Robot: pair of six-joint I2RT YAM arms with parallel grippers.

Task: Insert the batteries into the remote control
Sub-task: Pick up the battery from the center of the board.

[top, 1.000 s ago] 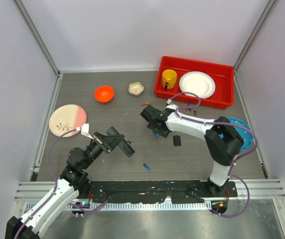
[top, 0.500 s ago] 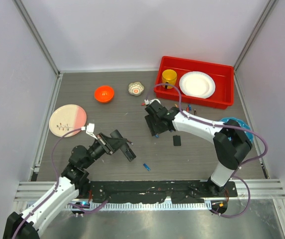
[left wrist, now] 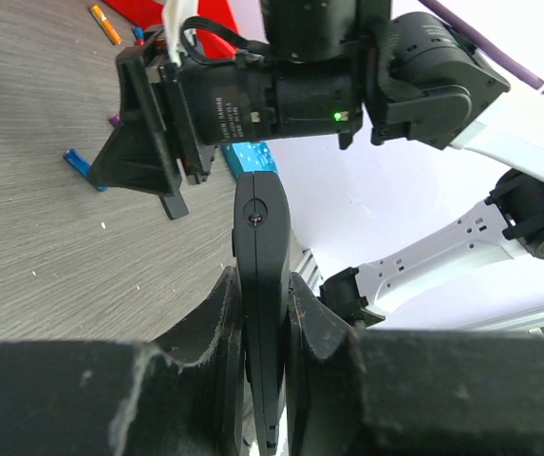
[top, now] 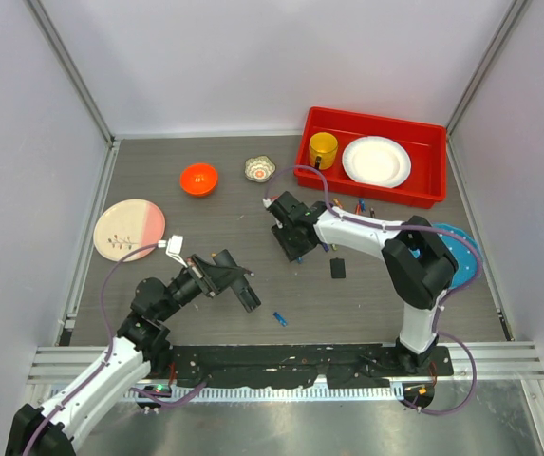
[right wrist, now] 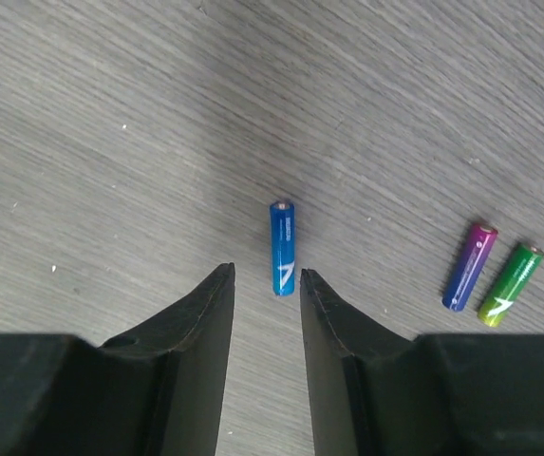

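The remote control (left wrist: 260, 223), a slim black bar with its open battery recess facing up, is held above the bench (top: 205, 237) at near left, clamped in the left pincer (left wrist: 262, 283). No battery looks loaded yet, so the whole job appears to lie ahead. A blue battery (right wrist: 283, 247) rests on the bench just beyond the right pincer (right wrist: 265, 277), whose jaws stand slightly apart and empty mid-bench, with a purple battery (right wrist: 469, 267) and a green battery (right wrist: 510, 283) nearby.

Bench: grey wood-grain bench (top: 215, 218)
Far side: red plastic tray (top: 423, 197), orange round bowl (top: 198, 178), small fluted cup (top: 260, 169)
Left: pink-and-cream round plate (top: 135, 218)
Middle: small black rectangle (top: 338, 268)
Near: thin blue battery (top: 278, 318)
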